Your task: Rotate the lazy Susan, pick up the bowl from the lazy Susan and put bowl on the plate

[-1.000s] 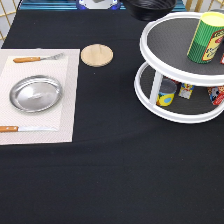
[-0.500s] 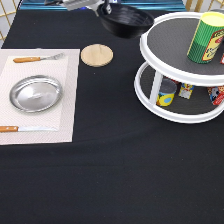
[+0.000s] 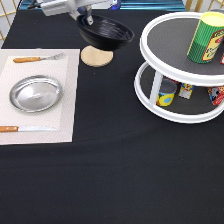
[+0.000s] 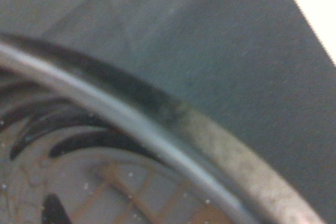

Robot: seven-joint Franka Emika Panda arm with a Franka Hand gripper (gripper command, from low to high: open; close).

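The glossy black ridged bowl (image 3: 106, 32) hangs in the air near the exterior view's top, above the round wooden coaster (image 3: 97, 56). My gripper (image 3: 88, 19) is shut on the bowl's rim at its left side and carries it. The bowl's rim fills the wrist view (image 4: 112, 105). The silver plate (image 3: 36, 93) lies empty on a pale placemat (image 3: 65, 85) at the exterior view's left, well below and left of the bowl. The white two-tier lazy Susan (image 3: 165, 75) stands at the right.
A green can (image 3: 206, 37) stands on the lazy Susan's upper shelf; small cans and packets (image 3: 166, 93) sit on its lower shelf. A fork (image 3: 37, 59) and a knife (image 3: 20, 129) lie on the placemat beside the plate.
The bowl has moved from the top edge near the lazy Susan down and leftward, now over the wooden coaster, with the arm coming further into view.
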